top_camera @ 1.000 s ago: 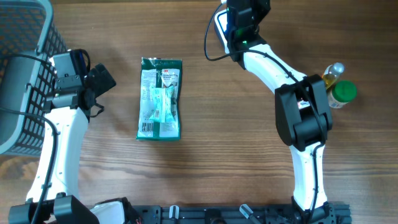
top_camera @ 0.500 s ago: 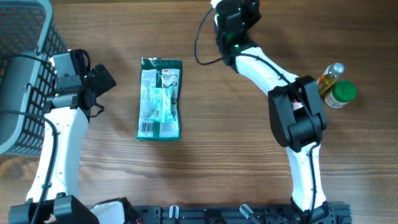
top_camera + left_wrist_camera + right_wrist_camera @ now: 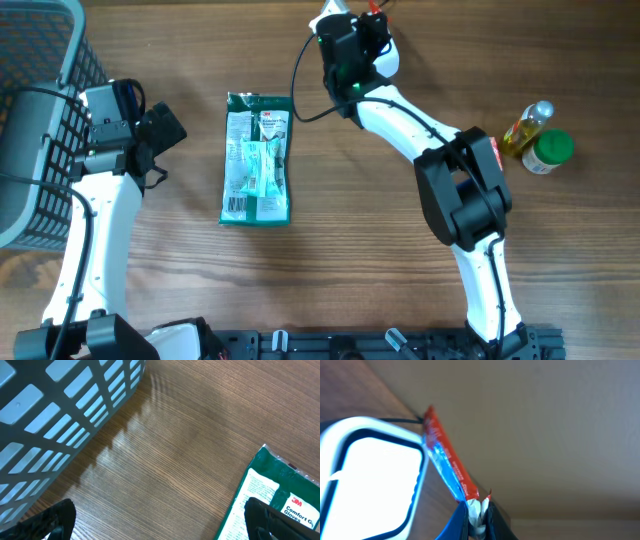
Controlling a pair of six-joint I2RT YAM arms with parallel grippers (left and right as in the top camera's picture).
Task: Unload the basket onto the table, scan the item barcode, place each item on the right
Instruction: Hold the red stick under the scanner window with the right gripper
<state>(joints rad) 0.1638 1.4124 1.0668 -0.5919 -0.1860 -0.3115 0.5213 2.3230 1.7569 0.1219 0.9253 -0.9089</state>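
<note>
My right gripper [image 3: 352, 42] is at the table's far edge, shut on the crimped end of a thin red and blue packet [image 3: 446, 462]. In the right wrist view the packet sticks up from the jaws beside a bright white, dark-rimmed scanner [image 3: 367, 477]. No barcode shows on the packet. A green and white gloves pack [image 3: 257, 157] lies flat left of centre. My left gripper [image 3: 160, 133] hovers open to the left of that pack. Its right fingertip [image 3: 272, 520] is over the pack's corner [image 3: 280, 492], with bare wood between the fingers.
A grey mesh basket [image 3: 40, 120] stands at the left edge, close behind my left arm, and it fills the upper left of the left wrist view [image 3: 60, 410]. An oil bottle [image 3: 528, 125] and a green-lidded jar [image 3: 550, 150] stand at the right.
My right gripper has swung left along the far edge with the packet still in it. The left arm and the gloves pack have not moved.
</note>
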